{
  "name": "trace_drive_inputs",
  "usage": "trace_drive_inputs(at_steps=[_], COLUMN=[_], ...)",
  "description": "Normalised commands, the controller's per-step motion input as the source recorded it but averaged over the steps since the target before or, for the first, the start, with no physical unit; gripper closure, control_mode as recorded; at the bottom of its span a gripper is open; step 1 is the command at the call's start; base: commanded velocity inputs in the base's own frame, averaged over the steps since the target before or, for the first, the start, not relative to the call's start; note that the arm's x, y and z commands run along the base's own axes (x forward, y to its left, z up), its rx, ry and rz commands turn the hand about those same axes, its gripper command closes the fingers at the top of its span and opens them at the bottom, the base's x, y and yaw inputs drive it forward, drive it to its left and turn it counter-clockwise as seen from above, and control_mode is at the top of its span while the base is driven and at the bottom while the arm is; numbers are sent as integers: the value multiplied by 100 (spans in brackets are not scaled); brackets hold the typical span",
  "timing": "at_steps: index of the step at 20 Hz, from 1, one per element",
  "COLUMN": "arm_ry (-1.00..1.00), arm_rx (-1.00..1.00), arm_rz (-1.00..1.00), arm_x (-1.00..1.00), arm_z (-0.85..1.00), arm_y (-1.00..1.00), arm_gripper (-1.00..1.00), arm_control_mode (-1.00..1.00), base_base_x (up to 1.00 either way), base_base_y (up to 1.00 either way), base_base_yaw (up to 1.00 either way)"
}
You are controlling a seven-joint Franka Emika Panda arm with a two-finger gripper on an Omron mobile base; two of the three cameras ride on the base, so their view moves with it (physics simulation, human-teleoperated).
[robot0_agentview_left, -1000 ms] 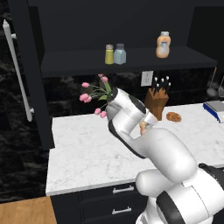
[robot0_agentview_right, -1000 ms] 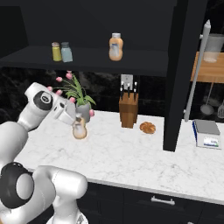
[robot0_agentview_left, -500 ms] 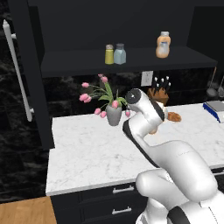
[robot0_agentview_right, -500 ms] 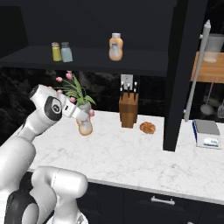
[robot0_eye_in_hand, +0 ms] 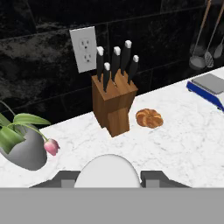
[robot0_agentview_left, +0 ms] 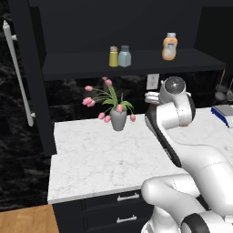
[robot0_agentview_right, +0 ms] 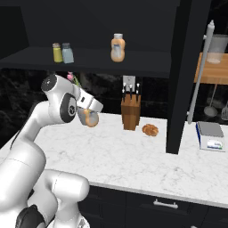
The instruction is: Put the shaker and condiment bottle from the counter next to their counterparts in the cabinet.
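My gripper [robot0_agentview_right: 90,115] is shut on the condiment bottle [robot0_agentview_right: 91,119], a small orange bottle that hangs above the counter [robot0_agentview_right: 133,156] just right of the flowers. In the hand view its pale cap [robot0_eye_in_hand: 108,171] sits between my two fingertips [robot0_eye_in_hand: 65,179]. In the left base view my arm hides the hand, and a sliver of orange [robot0_agentview_left: 185,122] shows behind it. The yellow shaker [robot0_agentview_left: 113,57] stands on the cabinet shelf [robot0_agentview_left: 145,63] touching the pale blue-grey shaker [robot0_agentview_left: 124,56]. Further right on the shelf stands the other orange bottle [robot0_agentview_right: 117,48].
A grey vase of pink tulips [robot0_agentview_left: 118,119] stands at the back of the counter, left of my hand. Ahead are a wooden knife block [robot0_eye_in_hand: 114,105], a brown bun [robot0_eye_in_hand: 149,118] and a kitchen scale [robot0_eye_in_hand: 210,87]. A black upright [robot0_agentview_right: 178,75] stands to the right.
My arm has swung right and a little up with the orange bottle, away from the vase and toward the knife block. The things on the shelf have not moved.
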Motion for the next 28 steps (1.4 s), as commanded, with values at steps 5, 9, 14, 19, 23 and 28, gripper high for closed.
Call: trace_drive_inputs(at_steps=[5, 9, 14, 19, 23, 28], arm_ry=[0, 0, -1, -3, -6, -18], arm_rx=[19, 11, 1, 0, 0, -5], arm_rz=[15, 15, 16, 16, 10, 1], arm_x=[0, -3, -23, -45, -11, 12], arm_z=[93, 89, 88, 91, 90, 30], arm_y=[-18, -3, 0, 0, 0, 7], arm_gripper=[100, 100, 100, 100, 100, 100], arm_control_mode=[-100, -100, -100, -100, -100, -100], base_base_x=[0, 0, 0, 0, 0, 0], base_base_y=[0, 0, 0, 0, 0, 0], base_base_yaw=[0, 0, 0, 0, 0, 0])
